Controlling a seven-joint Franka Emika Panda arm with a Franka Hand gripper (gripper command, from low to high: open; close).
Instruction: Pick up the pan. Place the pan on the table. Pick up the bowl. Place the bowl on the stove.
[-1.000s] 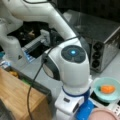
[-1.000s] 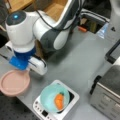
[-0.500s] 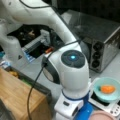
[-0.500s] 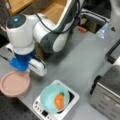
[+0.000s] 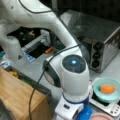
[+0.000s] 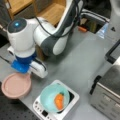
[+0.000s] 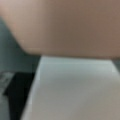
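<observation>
The dusty-pink pan (image 6: 15, 85) hangs from my gripper just above the grey table (image 6: 75, 60) at a front view's bottom left; its rim (image 5: 101, 117) also shows at the bottom edge. The teal bowl (image 6: 53, 97) (image 5: 107, 90), with an orange item inside, sits on the white stove (image 6: 71, 98) (image 5: 106, 107). My gripper (image 6: 39, 72) hangs low between pan and bowl, closed on the pan's right edge, with its fingertips hidden under the wrist. In the wrist view the pan (image 7: 65, 25) fills the top, very close. Below it is a flat white surface (image 7: 75, 90) that I cannot name.
A large silver toaster oven (image 5: 100, 42) (image 6: 107, 97) stands beside the stove. A light wooden block (image 5: 20, 97) (image 6: 50, 12) is on the arm's other side. The arm's bulky joint (image 6: 21, 35) looms over the pan. Clutter (image 5: 37, 42) lies behind the arm's base.
The wrist has sunk a little toward the table with the pan. The bowl has stayed where it was.
</observation>
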